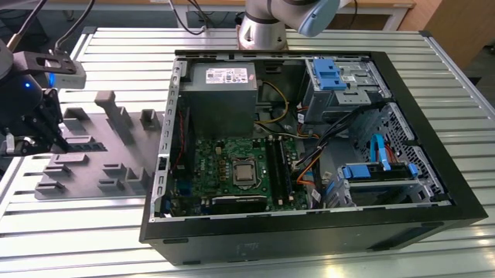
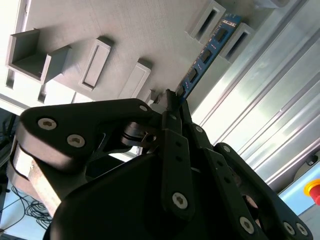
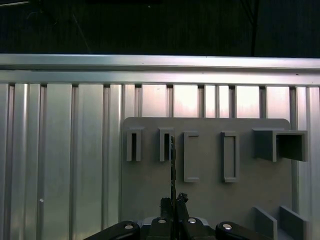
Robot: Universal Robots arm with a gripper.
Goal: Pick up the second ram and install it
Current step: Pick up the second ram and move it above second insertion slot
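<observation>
As the gripper (image 2: 171,100) holds its jaws clamped on one end of the ram (image 2: 205,55) at the tray (image 2: 125,30), the stick could pivot or snag.

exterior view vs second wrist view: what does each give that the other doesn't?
Exterior view adds the open PC case, its green motherboard and the arm base. Second wrist view adds close detail: the black chips along the second ram, one end of it between the fingertips of the end effector. Both share the grey holder tray, the slatted metal table, the end effector and the second ram.
</observation>
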